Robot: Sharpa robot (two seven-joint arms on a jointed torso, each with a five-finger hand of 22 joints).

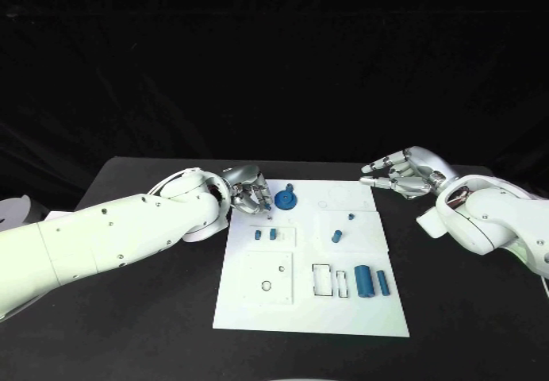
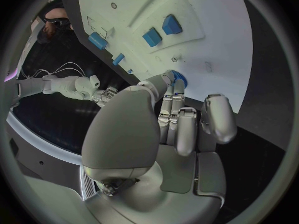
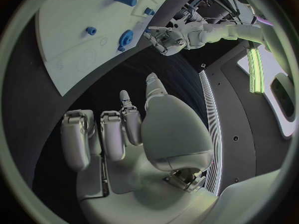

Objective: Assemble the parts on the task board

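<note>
One task board, several blue parts

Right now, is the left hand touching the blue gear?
Not touching: head view shows the left hand with fingertips beside the blue gear.

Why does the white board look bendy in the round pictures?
In the left wrist view and the right wrist view, a fisheye lens curves the straight edges of the task board. In the head view the same board keeps straight edges, bright against the black table.

parts lie on the task board, between both arms.
</note>
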